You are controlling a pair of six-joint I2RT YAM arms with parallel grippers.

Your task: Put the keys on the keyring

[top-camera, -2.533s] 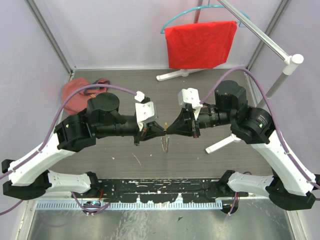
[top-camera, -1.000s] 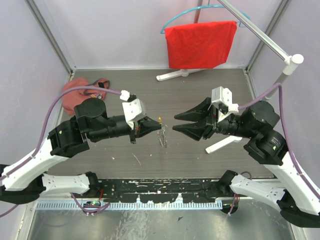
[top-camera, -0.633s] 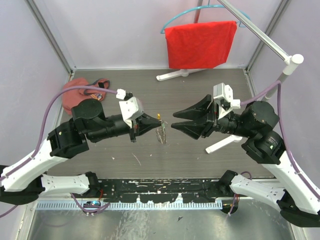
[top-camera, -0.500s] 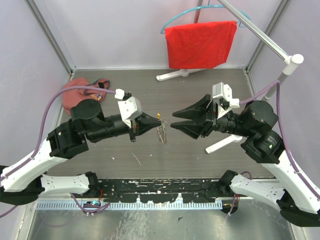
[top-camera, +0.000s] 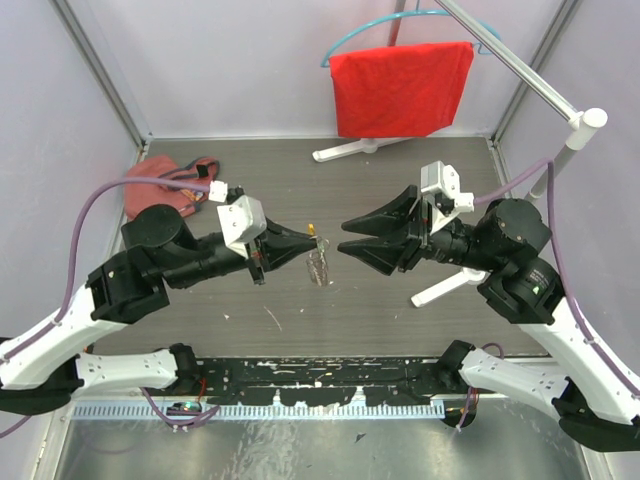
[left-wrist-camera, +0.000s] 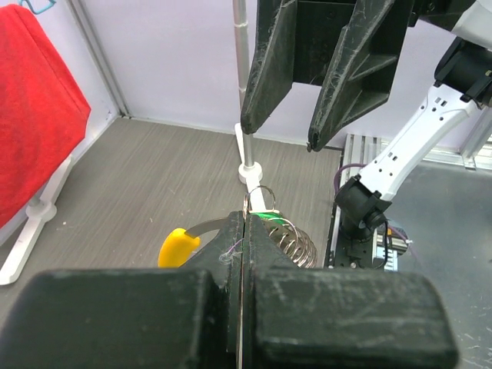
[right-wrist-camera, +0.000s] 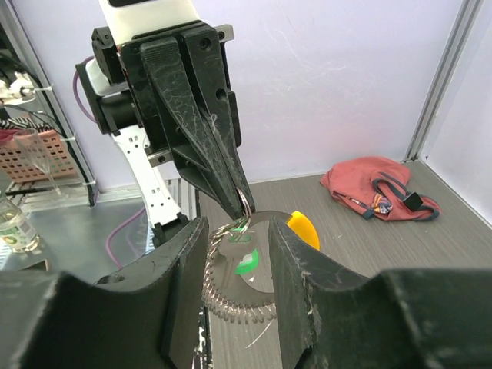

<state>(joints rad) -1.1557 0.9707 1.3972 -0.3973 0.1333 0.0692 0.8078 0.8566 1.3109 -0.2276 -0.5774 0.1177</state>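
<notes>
My left gripper [top-camera: 303, 241] is shut on the keyring [top-camera: 320, 266], which hangs from its tips above the table. In the left wrist view the shut jaws [left-wrist-camera: 246, 221] pinch a small ring, with the silvery coil [left-wrist-camera: 297, 243] and the orange segment [left-wrist-camera: 177, 247] spreading to either side. A green-headed key [right-wrist-camera: 247, 261] hangs inside the loop [right-wrist-camera: 229, 298]. My right gripper [top-camera: 342, 238] is open and faces the left one a short gap away. Its fingers [right-wrist-camera: 184, 269] frame the hanging keyring without touching it.
A red pouch with cords [top-camera: 160, 186] lies at the back left of the table. A red cloth [top-camera: 400, 88] hangs on a hanger at the back. A white stand [top-camera: 448, 283] with a slanting pole sits under my right arm.
The two grippers, joined at the centre earlier, have parted. My left arm has drawn back to the left with the keyring; the open right gripper has edged left after it.
</notes>
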